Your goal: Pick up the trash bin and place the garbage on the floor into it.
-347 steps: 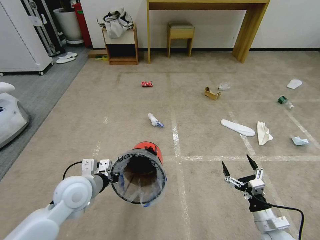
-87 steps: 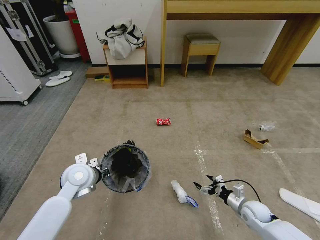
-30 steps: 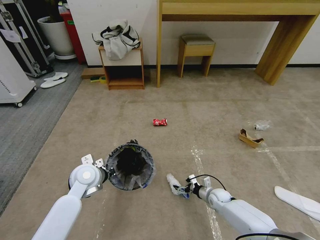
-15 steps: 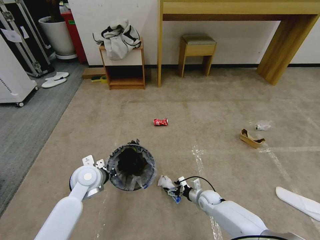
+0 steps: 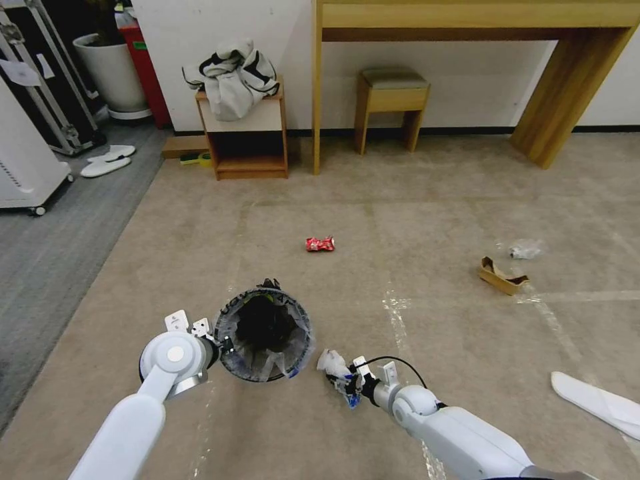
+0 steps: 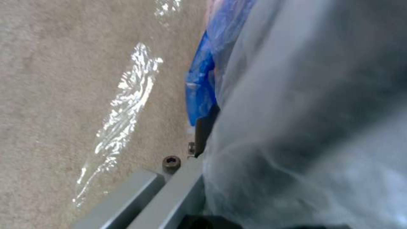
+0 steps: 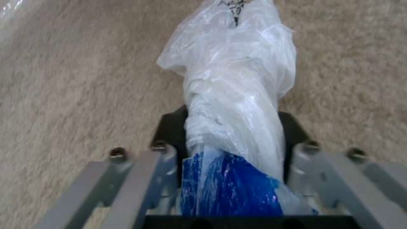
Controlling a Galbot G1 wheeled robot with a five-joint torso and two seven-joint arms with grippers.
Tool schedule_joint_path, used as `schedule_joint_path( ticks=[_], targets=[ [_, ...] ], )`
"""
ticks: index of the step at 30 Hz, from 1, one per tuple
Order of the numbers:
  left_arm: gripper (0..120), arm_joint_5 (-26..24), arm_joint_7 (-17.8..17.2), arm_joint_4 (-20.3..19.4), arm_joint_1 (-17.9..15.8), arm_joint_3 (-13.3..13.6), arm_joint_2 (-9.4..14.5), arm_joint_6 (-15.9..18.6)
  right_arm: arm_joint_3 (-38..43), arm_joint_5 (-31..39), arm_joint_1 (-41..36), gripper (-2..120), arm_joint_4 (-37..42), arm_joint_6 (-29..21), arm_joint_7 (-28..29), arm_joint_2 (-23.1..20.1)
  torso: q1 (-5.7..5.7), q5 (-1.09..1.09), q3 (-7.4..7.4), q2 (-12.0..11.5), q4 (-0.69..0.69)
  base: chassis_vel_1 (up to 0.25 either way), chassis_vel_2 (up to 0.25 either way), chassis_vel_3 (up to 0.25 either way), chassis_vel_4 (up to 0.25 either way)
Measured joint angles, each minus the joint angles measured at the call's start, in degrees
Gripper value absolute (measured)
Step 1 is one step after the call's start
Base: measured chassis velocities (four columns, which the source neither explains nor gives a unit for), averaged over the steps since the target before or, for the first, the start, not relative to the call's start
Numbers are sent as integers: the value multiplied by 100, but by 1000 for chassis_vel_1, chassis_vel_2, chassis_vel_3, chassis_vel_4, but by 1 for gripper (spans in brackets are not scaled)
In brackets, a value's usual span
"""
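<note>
- One trash bin (image 5: 265, 333), clear-bag liner w/ blue edge, held off the floor (image 5: 427, 200) at its rim by left hand (image 5: 223, 345); mouth faces up toward the head cam, dark inside. Left wrist view: liner plastic (image 6: 305, 121) pressed right against the finger.
- Right hand (image 5: 347, 387) closing on a twisted white plastic bag w/ blue end (image 5: 337, 373), just right of the bin, near but not touching. Right wrist view: bag (image 7: 239, 95) between both black pads, blue part nearest the wrist, white end sticking out past the tips over carpet.
- Other garbage on floor: crushed red can (image 5: 320, 244) beyond the bin; brown cardboard piece (image 5: 501, 276) and crumpled clear plastic (image 5: 525, 249) farther right; white slipper (image 5: 597, 402) at far right edge.
- Whitish tape lines (image 5: 400, 320) cross the carpet between bin and cardboard.
- Bkgd: wooden tabletop legs (image 5: 316, 87), small stool (image 5: 389, 97), low shelf unit w/ bundled cloth on top (image 5: 233, 73).
</note>
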Motion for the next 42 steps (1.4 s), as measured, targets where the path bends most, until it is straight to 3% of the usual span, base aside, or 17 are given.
schedule_joint_path(
  ticks=[9, 21, 26, 31, 34, 37, 42],
  targets=[
    [0, -5, 1, -124, 70, 67, 85, 0, 70, 109, -181, 1, 683, -53, 223, -507, 1, -9, 1, -2, -12, 0, 0, 0, 0],
    [0, -168, -35, -331, 118, 176, 240, 0, 612, 97, -695, 0, 1944, 27, 345, -1206, 1, -12, -1, 0, -13, 0, 0, 0, 0],
    [0, -419, -152, -505, 110, 232, 431, 0, 1035, 23, -1030, 0, 2346, 124, 294, -1474, 0, -11, -1, 0, -14, 0, 0, 0, 0],
    [0, -790, -260, -722, 104, 312, 828, 0, 1635, -146, -1477, 0, 2926, 359, -27, -1849, 0, -12, -1, 1, -14, 0, 0, 0, 0],
    [0, -877, -277, -770, 111, 323, 942, 0, 1769, -209, -1578, 0, 3041, 481, -138, -1924, 0, -12, -2, 1, -14, 0, 0, 0, 0],
    [0, -1091, -300, -908, 150, 354, 1298, 0, 2187, -451, -1898, 0, 3348, 881, -424, -2073, 0, -12, -1, 1, -14, 0, 0, 0, 0],
    [0, -1385, -452, -1061, 189, 364, 1579, 0, 2539, -558, -2139, 0, 3646, 1048, -559, -2160, 0, -12, -2, 1, -14, 0, 0, 0, 0]
  ],
)
